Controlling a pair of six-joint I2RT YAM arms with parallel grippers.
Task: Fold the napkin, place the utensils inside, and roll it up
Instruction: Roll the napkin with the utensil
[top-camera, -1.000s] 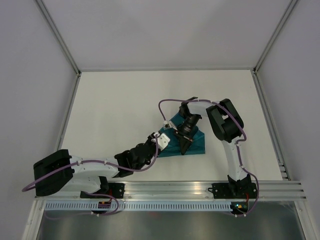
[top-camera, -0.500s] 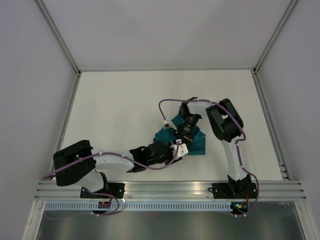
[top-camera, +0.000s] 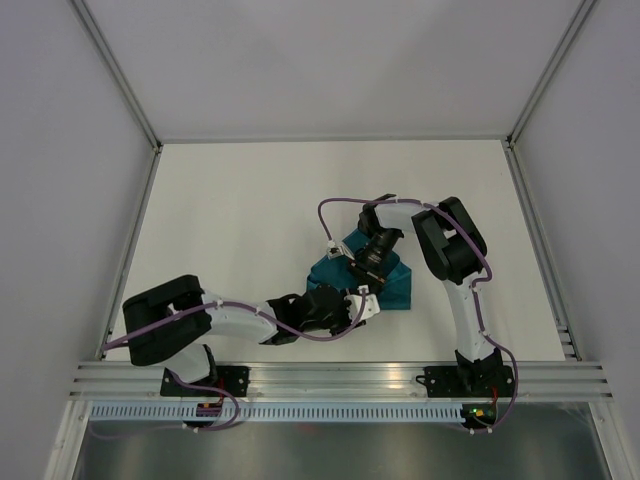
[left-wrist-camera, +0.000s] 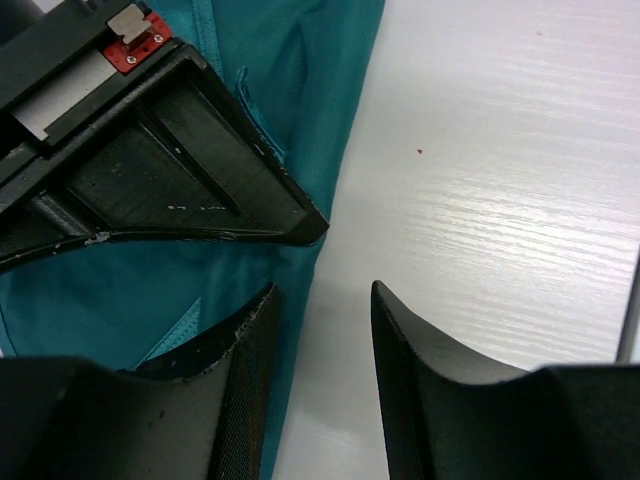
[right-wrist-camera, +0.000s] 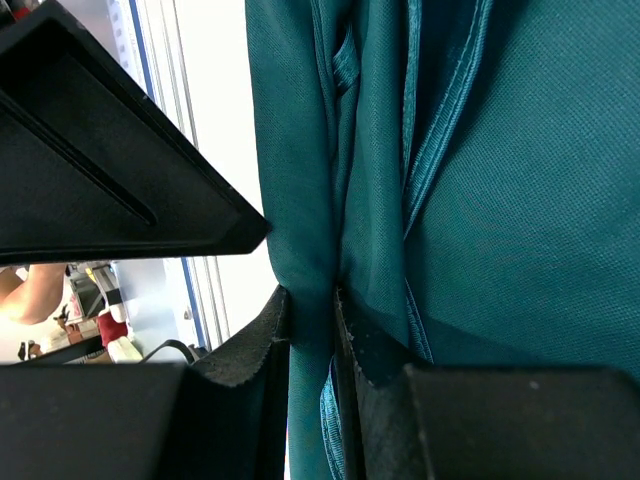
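Teal napkin (top-camera: 393, 284) lies mid-table, bunched into a thick folded wedge, with both wrists meeting at its near-left edge. The right gripper (right-wrist-camera: 312, 294) is clamped on an upright fold, several layers squeezed between its pads. The left gripper (left-wrist-camera: 324, 292) is spread and empty, one finger over the cloth edge and the other over bare table (left-wrist-camera: 500, 190). No knife shows in any view; it may be inside the folds, can't tell.

Looks like the rolling/tucking step. To do it well, the left should close low on the loose edge beside the right's pinch, catch every layer, then both should turn together so the roll stays tight.

The cloth is a soft fine weave with a shiny hem strip, floppy and creased. The table is white, smooth and faintly grained, so the bundle will likely slide. Fingers are matte black wedges with rough pads.
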